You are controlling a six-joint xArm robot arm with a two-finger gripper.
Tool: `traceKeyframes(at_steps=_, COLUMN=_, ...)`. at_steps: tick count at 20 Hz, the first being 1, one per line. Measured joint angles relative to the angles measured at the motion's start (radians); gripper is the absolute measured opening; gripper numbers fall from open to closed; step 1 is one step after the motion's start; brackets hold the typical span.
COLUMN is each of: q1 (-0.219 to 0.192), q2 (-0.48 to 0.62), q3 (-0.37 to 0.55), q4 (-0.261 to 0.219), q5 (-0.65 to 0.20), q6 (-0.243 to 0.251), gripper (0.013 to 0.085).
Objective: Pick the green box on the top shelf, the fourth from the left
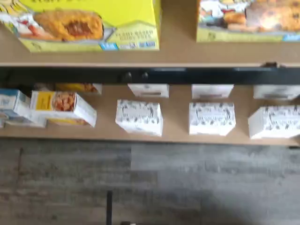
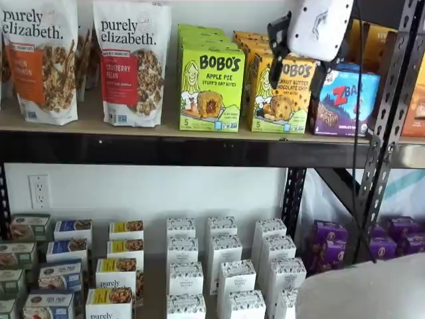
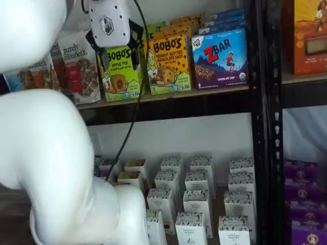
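The green box (image 2: 211, 90) stands upright at the front of a row on the top shelf (image 2: 99, 126), printed "BOBO'S Apple Pie". It also shows in a shelf view (image 3: 120, 76) and in the wrist view (image 1: 89, 23) above the black beam (image 1: 150, 75). My gripper (image 3: 121, 57) hangs in front of the green box's upper part, its two black fingers apart with the box's label showing between them. In a shelf view the gripper (image 2: 297, 66) overlaps the box to the right. It is open and holds nothing.
A yellow-orange peanut butter box (image 2: 279, 106) and a blue ZBar box (image 2: 345, 100) stand right of the green box, granola bags (image 2: 133, 63) left of it. A black upright (image 2: 388, 100) is at the right. Small white boxes (image 2: 226, 266) fill the lower shelf. My white arm (image 3: 46, 153) blocks the left.
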Motion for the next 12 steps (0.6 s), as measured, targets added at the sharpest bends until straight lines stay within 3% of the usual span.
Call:
traceKeyframes(at_steps=5, q1=0.060, q2=0.028, q3=-0.010, q4=-0.053, q5=-0.032, q6=0.050, gripper=0.0850)
traceKeyframes(at_steps=9, q1=0.054, q2=0.047, q3=-0.012, q4=-0.025, q5=-0.050, q6=0.048, gripper=0.0850)
traceKeyframes(at_steps=12, q1=0.067, q2=0.054, q3=-0.007, q4=-0.040, q5=-0.081, q6=0.057, gripper=0.0850)
